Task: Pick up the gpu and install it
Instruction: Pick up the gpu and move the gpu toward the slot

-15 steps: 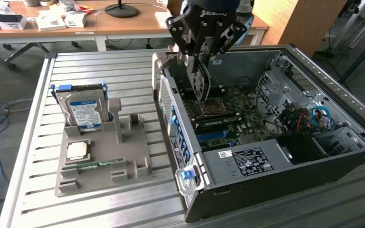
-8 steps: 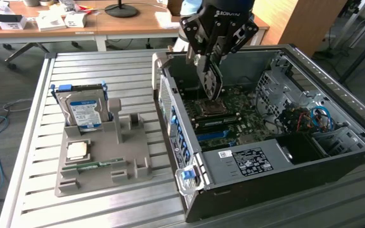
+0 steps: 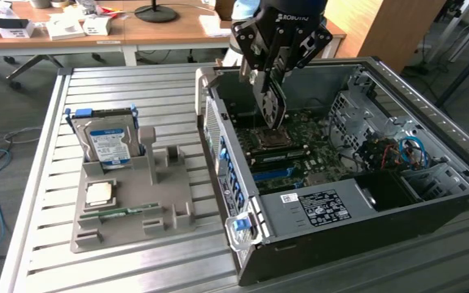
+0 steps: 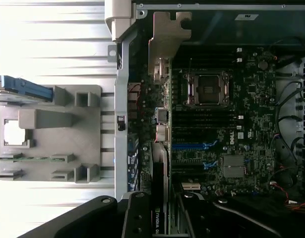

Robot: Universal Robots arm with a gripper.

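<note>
The gpu (image 3: 272,105) is up in the air, hanging on edge with its long side pointing down into the open case (image 3: 430,107). The gripper (image 3: 265,78) has its jaws closed partway onto the card's upper end, so the card is clamped between them. From the exterior view, the card's lower end hovers just above the motherboard (image 3: 320,139), off to the side of the processor socket (image 3: 272,138), nearer the case wall that faces the grey holder (image 3: 149,204) than the opposite wall.

The wrist view looks straight down along the card: black fingers (image 4: 137,215) flank it, and an NVIDIA label shows on the card between them. Only here do the blue expansion slots (image 4: 192,147) lie fully in sight beyond the card. Whether the card edge touches any slot, I cannot tell.

Out on the slatted tabletop (image 3: 137,85), only the exterior view shows the holder's load well: a hard drive (image 3: 108,145) stands upright at its far end, and a memory stick (image 3: 122,212) stands on its long side near its front edge.
</note>
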